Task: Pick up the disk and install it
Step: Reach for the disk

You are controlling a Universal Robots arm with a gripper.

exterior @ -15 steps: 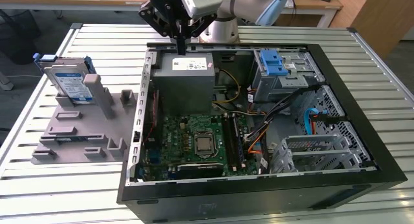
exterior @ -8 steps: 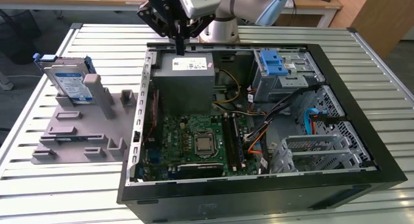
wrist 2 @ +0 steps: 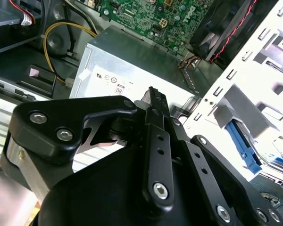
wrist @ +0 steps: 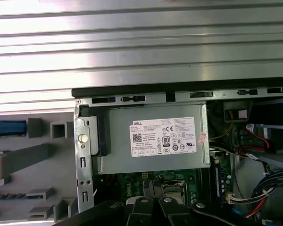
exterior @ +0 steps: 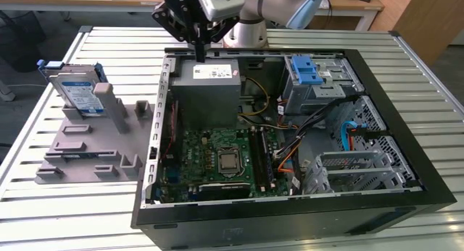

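arm (exterior: 279, 9): pale grey rounded tubes, light blue cap (exterior: 310, 5) on one joint. gripper (exterior: 198, 56): matte black, flat linked bars, silver screw heads (wrist 2: 161, 190) at pivots. white-grey box (exterior: 221, 2) at gripper's 1 o'clock, exterior view.

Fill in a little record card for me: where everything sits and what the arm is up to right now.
Setting: open computer case on a slatted metal table
Disk: upright in the grey holder, outside the case, at the exterior view's left
End effector: shut, holding nothing, above the grey power supply box near the case's far wall
Task status: disk not yet picked up
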